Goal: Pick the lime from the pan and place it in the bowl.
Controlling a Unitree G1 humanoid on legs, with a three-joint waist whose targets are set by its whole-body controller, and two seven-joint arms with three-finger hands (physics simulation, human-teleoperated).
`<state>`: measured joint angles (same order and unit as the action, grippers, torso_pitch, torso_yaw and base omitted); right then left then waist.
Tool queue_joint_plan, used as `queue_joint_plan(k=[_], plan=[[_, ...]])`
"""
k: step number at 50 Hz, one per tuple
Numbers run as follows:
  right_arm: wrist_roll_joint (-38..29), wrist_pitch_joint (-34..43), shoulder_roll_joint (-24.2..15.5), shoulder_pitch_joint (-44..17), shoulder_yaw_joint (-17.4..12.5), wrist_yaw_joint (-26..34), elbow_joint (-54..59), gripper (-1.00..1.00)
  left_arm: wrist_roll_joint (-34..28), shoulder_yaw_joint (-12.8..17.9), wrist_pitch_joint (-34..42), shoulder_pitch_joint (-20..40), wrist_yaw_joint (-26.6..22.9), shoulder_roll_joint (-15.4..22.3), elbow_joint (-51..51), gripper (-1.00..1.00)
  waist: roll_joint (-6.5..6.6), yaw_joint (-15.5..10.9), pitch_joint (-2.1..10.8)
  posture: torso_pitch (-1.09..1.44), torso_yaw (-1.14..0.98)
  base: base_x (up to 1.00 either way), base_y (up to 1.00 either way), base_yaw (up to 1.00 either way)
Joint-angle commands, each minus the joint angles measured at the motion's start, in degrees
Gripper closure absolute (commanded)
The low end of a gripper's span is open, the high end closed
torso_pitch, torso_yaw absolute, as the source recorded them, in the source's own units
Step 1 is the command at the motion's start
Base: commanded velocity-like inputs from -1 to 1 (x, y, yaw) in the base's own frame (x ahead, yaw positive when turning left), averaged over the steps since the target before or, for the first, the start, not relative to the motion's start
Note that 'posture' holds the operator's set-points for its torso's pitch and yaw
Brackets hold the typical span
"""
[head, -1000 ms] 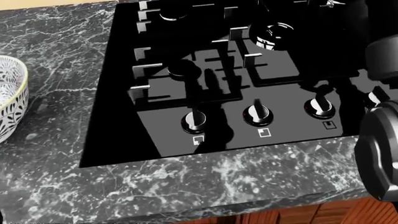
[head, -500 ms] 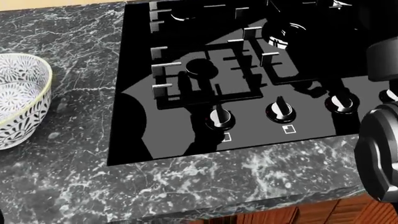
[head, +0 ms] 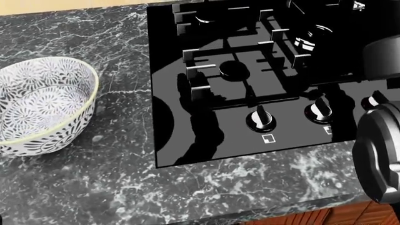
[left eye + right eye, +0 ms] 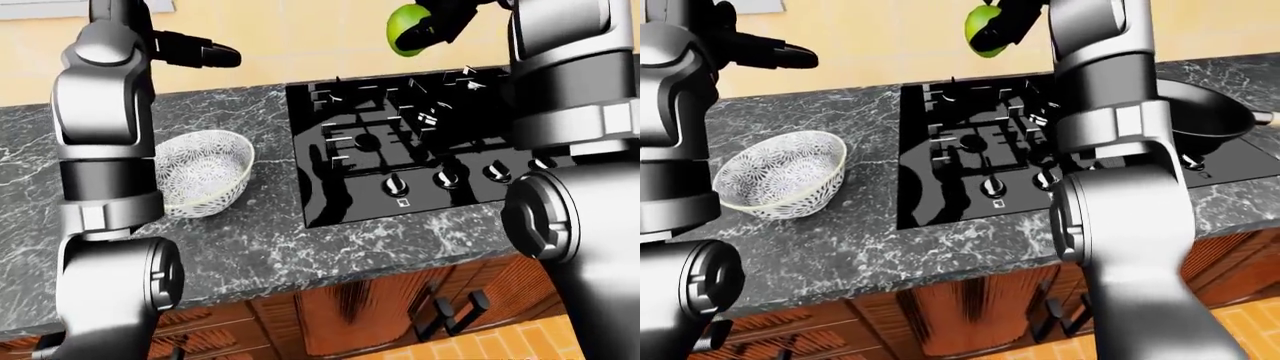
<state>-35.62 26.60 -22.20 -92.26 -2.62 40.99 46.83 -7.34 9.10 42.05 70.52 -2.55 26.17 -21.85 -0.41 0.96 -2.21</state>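
Lime [image 4: 406, 30] aloft at 12 o'clock of the left-eye view, clamped in the dark fingers of the right hand [image 4: 440, 21], high above the black gas hob [image 4: 400, 150] and clear of the pan [image 4: 1200, 112], which sits at 3 o'clock in the right-eye view. Judged small, light and firm, with a waxy rind that could slip; a wrap round its widest part, as the fingers appear to have it now, should serve, and no hard squeeze is needed. Patterned bowl [image 3: 43, 108] stands on the dark marble counter [image 3: 112, 187] at 9 o'clock of the head view, just beside the hob's left edge, empty as far as can be seen. Left hand [image 4: 205, 54] is raised at 11 o'clock in the left-eye view, fingers extended and holding nothing. Against the head view of half a second ago the whole picture has slid right: the bowl, then cut by the left edge, now shows almost whole, and the hob knobs [image 3: 260, 121] have shifted toward 3 o'clock. Read as camera turning left toward the bowl, not the things moving.
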Motion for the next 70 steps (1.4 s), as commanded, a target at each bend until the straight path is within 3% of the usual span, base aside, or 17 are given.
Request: queue_joint_plan(k=[1,4,5,11,17,19,20,21,35,38,39,41,47,52,62,67,70], plan=[[-0.1,-0.8,-0.9,-2.0,-0.5,-0.8,-1.3,1.0,-0.2,0.0,-1.8,2.4,0.2,0.4,1.6,-1.0,0.15,0.2,1.52,0.0,0.0,-0.02,0.2,0.0],[-0.1,-0.8,-0.9,-1.8,-0.5,-0.8,-1.3,1.0,-0.2,0.0,-2.0,2.4,0.2,0.4,1.3,-1.0,-4.21,-0.1,2.43,0.0,0.0,-0.02,0.21,0.0],[-0.1,-0.8,-0.9,-1.8,-0.5,-0.8,-1.4,1.0,-0.2,0.1,-1.9,2.3,0.2,0.4,1.4,-1.0,-1.66,0.0,1.7,0.0,0.0,-0.02,0.2,0.0],[-0.1,-0.6,-0.8,-1.6,-0.5,-0.6,-1.9,1.0,-0.2,0.2,-1.4,2.2,0.1,0.5,2.1,-1.0,-1.58,-1.0,2.45,0.0,0.0,-0.05,0.27,0.0],[-0.1,-0.6,-0.9,-1.5,-0.5,-0.6,-1.8,1.0,-0.2,0.3,-1.5,2.2,0.2,0.5,2.1,-1.0,2.47,-0.9,1.77,0.0,0.0,-0.08,0.33,0.0],[-0.1,-0.5,-0.9,-1.5,-0.5,-0.5,-2.0,1.0,-0.2,0.3,-1.4,2.2,0.1,0.5,2.2,-1.0,5.79,-0.4,2.15,0.0,0.0,-0.09,0.33,0.0],[-0.1,-0.4,-0.9,-1.4,-0.5,-0.4,-2.2,1.0,-0.2,0.2,-1.4,2.2,0.2,0.5,2.2,-1.0,7.97,0.1,3.85,0.0,0.0,-0.09,0.34,0.0],[-0.1,-0.3,-0.9,-1.3,-0.5,-0.4,-2.4,1.0,-0.2,0.2,-1.4,2.2,0.2,0.5,2.3,-1.0,5.55,-0.5,2.24,0.0,0.0,-0.09,0.33,0.0],[-0.1,-0.4,-0.8,-1.0,-0.5,-0.3,-2.6,1.0,0.0,0.3,-1.4,2.0,0.2,0.7,2.3,-1.0,-0.01,0.7,1.61,0.0,0.0,-0.08,0.33,0.0],[0.0,-0.5,-0.7,-1.1,-0.5,-0.4,-2.3,1.0,-0.1,0.3,-1.5,1.9,0.2,0.5,2.4,-1.0,-4.06,0.5,2.7,0.0,0.0,-0.08,0.32,0.0],[0.0,-0.5,-0.8,-1.1,-0.5,-0.4,-2.3,1.0,-0.1,0.2,-1.5,1.8,0.2,0.5,2.4,-1.0,-1.61,0.6,1.87,0.0,0.0,-0.08,0.33,0.0],[-0.1,-0.5,-0.8,-1.2,-0.5,-0.4,-2.3,1.0,-0.1,0.2,-1.4,2.0,0.2,0.5,2.4,-1.0,-2.63,-0.1,3.23,0.0,0.0,-0.08,0.33,0.0],[-0.1,-0.5,-0.9,-1.2,-0.5,-0.3,-2.3,1.0,-0.3,0.0,-1.6,2.5,0.3,0.3,1.9,-1.0,0.23,-1.1,1.84,0.0,0.0,-0.08,0.33,0.0],[0.0,-0.4,-0.9,-1.0,-0.6,-0.3,-2.6,1.0,-0.5,-0.1,-1.8,2.5,0.3,0.2,1.7,-1.0,6.68,0.3,3.05,0.0,0.0,-0.08,0.33,0.0],[0.2,-0.5,-0.8,-0.9,-0.7,-0.2,-3.4,1.0,-0.5,0.1,-1.5,2.1,0.2,0.3,2.4,-1.0,0.73,0.3,0.4,0.0,0.0,-0.07,0.29,0.0],[0.4,-0.5,-0.8,-1.2,-0.6,0.1,-3.6,1.0,-0.5,0.2,-1.2,2.2,0.1,0.4,2.7,-1.0,0.34,-0.5,-0.71,0.0,0.0,0.0,0.0,0.0],[0.5,-0.8,-0.5,-2.4,-0.6,-0.3,-2.2,1.0,-0.5,0.1,-1.2,2.2,0.1,0.4,2.7,-1.0,-2.61,-1.6,-0.21,0.0,0.0,0.0,0.0,0.0]])
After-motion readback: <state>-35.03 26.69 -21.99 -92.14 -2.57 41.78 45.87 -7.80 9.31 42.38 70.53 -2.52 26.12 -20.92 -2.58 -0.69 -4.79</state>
